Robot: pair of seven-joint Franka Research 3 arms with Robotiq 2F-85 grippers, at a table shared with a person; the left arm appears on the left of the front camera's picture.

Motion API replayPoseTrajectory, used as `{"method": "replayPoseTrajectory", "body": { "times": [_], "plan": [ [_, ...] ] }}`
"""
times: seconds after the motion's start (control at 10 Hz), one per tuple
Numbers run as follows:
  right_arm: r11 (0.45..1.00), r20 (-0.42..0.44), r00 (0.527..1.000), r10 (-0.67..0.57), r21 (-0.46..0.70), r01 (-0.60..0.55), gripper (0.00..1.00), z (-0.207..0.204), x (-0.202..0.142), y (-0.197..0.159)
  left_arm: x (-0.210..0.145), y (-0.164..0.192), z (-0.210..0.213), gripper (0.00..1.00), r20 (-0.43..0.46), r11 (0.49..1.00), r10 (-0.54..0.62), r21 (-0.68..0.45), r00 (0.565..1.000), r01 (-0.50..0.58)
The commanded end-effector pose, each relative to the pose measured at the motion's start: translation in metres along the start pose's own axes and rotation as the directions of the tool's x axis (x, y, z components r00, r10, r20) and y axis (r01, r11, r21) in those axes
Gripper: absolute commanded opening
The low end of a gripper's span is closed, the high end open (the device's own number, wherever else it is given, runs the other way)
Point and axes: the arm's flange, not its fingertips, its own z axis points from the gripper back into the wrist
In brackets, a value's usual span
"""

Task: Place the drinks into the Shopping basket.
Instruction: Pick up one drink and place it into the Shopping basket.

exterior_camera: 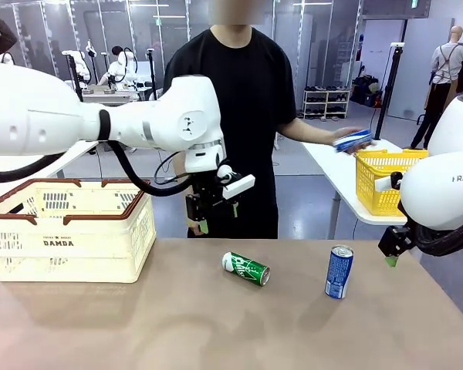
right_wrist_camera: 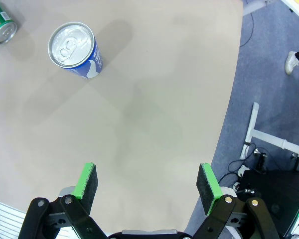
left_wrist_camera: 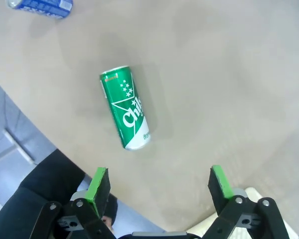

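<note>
**Operator:** Location of the drinks?

**Technician:** The green can lies on its side near the middle of the table. The blue can stands upright to its right, apart from it. Neither is in the shopping basket, which sits at the table's left end.

**Operator:** Condition of each arm?

**Technician:** The left jaws stand apart and hold nothing. They hang above the table's far edge, between the shopping basket and the green can. The right jaws also stand apart and hold nothing, raised near the table's right edge, with the blue can ahead of their pads.

**Operator:** Surroundings?

**Technician:** A person stands at the far side. One hand holds a blue item near a yellow basket.
</note>
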Motion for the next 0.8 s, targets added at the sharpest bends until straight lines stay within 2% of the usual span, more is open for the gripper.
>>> {"method": "replayPoseTrajectory", "body": {
  "times": [0.0, 0.5, 0.7],
  "plan": [
    [1.000, -0.002, 1.000, 0.011, 0.000, -0.011, 1.00, 0.000, 0.000, -0.002, 0.001, 0.026, -0.009, 1.00, -0.021, 0.997, 0.064, -0.052, 0.998, -0.065],
    [1.000, -0.002, 1.000, 0.011, 0.000, -0.011, 1.00, 0.000, 0.000, -0.002, 0.000, 0.043, -0.059, 1.00, 0.022, 0.996, 0.081, -0.023, 0.996, -0.081],
    [1.000, -0.002, 1.000, 0.011, 0.000, -0.011, 1.00, 0.000, 0.000, -0.002, -0.001, 0.039, -0.049, 1.00, 0.049, 1.000, -0.009, -0.022, 0.999, 0.011]
  ]
}}
